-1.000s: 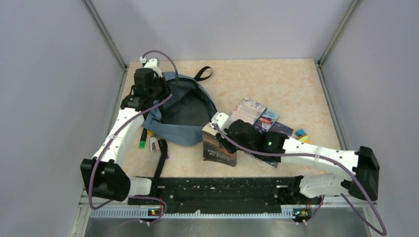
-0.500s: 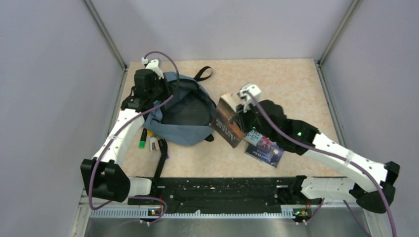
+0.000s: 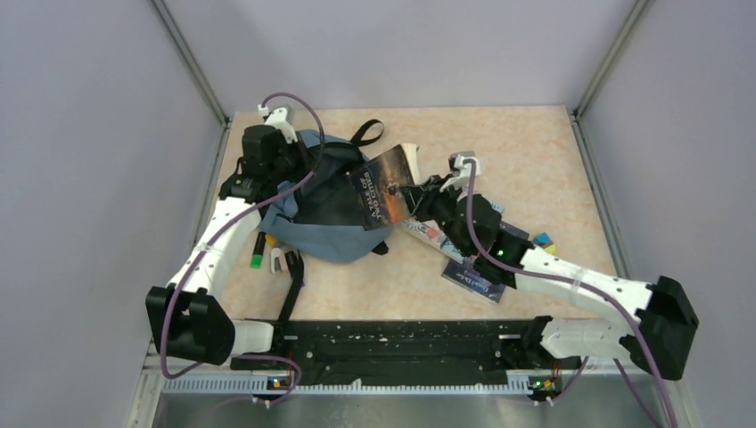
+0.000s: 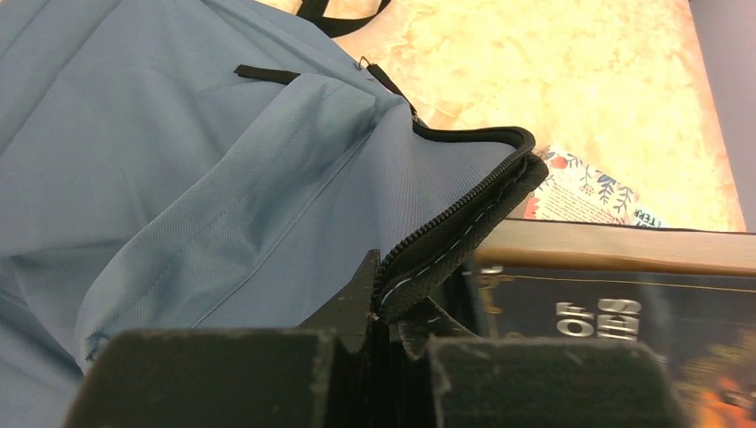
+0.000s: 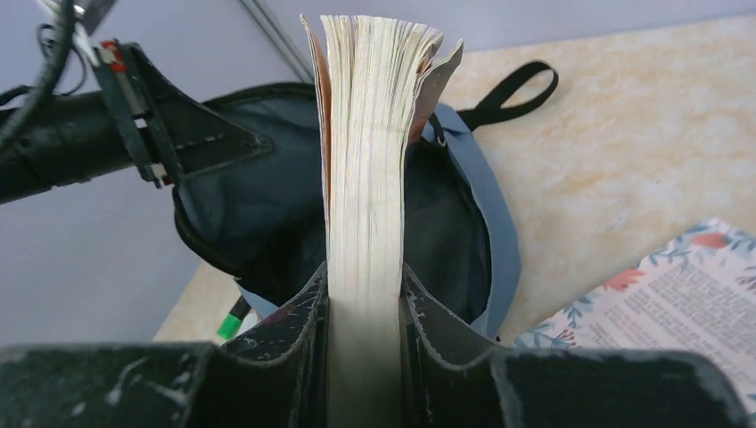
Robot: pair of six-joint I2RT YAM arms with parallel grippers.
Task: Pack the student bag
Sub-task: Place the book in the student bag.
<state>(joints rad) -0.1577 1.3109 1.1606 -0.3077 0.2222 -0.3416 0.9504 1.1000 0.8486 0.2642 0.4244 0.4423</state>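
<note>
**While the bag mouth is held open, 1 book is on its way in**

As things stand, you are in the loading step. Your right tool (image 3: pixel 412 198) is clamped across the thickness of a dark paperback (image 3: pixel 382 192), with both fingers pressed flat against its covers in the right wrist view. The book hangs tilted over the right rim of the student bag (image 3: pixel 316 241) and is not yet inside. Your left tool (image 4: pixel 379 334) is closed tight on the zipper edge (image 4: pixel 455 218), pinching the fabric and lifting that lip so the mouth gapes.

The next move, as I judge it, is to bring the paperback down into the dark opening, leading edge first and lined up with the gap. Let go only once it is past the zipper, because a corner could catch on the soft rim and drag it shut. The lifted lip should stay up meanwhile.

The bag is soft grey-blue fabric, slumped on the far-left part of the surface (image 3: pixel 535 160). Its black top loop (image 3: pixel 367 134) points toward the far edge and its lining is dark. You cannot tell whether anything already lies inside. At least 2 more books wait near the right arm: a floral book (image 5: pixel 660 303) and a blue-covered book (image 3: pixel 472 275).
</note>
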